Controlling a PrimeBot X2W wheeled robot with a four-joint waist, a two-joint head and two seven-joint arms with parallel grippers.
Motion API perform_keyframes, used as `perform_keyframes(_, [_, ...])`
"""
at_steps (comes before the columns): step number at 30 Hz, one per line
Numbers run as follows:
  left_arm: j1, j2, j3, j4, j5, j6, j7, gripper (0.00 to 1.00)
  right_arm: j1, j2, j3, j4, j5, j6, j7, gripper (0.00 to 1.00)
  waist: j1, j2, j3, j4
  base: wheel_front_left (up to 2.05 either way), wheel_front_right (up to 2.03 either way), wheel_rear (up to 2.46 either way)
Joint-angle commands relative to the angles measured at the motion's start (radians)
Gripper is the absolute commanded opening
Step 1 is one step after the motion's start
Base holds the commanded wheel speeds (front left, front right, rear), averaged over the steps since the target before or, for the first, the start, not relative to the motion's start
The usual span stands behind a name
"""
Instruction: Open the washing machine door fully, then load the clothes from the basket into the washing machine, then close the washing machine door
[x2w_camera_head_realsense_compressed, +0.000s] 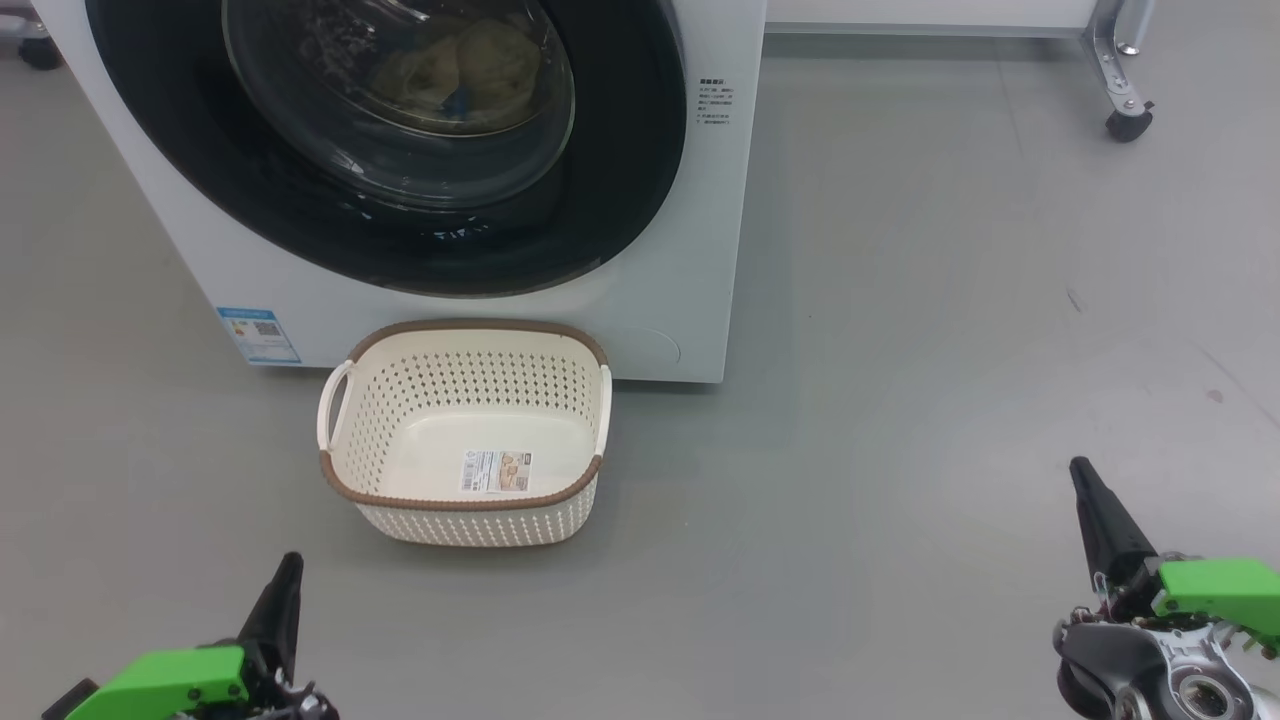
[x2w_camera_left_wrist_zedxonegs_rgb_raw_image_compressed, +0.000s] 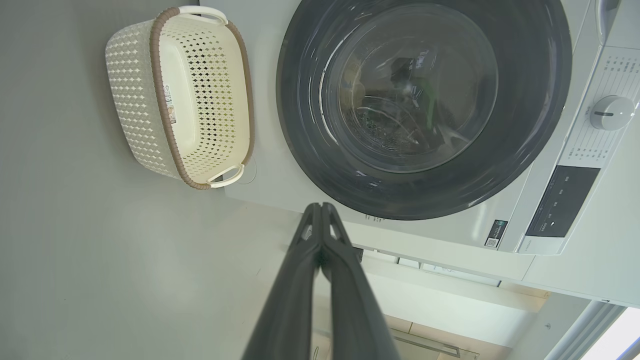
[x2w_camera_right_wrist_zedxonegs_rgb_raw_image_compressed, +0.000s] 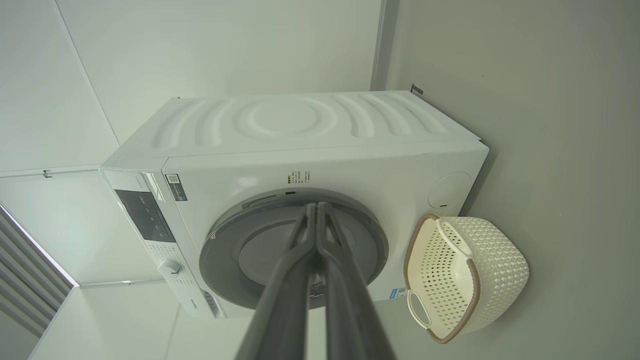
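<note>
Basket (x2w_camera_head_realsense_compressed: 470, 525), centre frame, below shut washing machine door (x2w_camera_head_realsense_compressed: 620, 180).
Clothes (x2w_camera_head_realsense_compressed: 470, 60) inside, top centre; left end effector (x2w_camera_head_realsense_compressed: 290, 562), right end effector (x2w_camera_head_realsense_compressed: 1080, 470) pinched narrow, lower corners.

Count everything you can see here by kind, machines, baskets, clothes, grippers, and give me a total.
Washing machine: 1
Basket: 1, empty
Clothes bundle, inside the machine: 1
Grippers: 2, left gripper and right gripper, both shut
Total: 5
</note>
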Motion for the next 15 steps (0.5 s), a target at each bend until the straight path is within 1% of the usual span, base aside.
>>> perform_keyframes(1, [-0.049, 0.01, 0.036, -0.028, 0.004, -0.001, 0.007, 0.0, -0.057, -0.017, 0.017, -0.039, 0.008, -0.003, 0.006, 0.0, 0.0, 0.0, 0.0, 0.0, 0.0, 0.0, 0.0])
perform_keyframes(15, [-0.049, 0.007, 0.04, -0.027, 0.007, -0.001, 0.01, 0.0, -0.057, -0.017, 0.017, -0.039, 0.008, -0.003, 0.006, 0.0, 0.0, 0.0, 0.0, 0.0, 0.0, 0.0, 0.0])
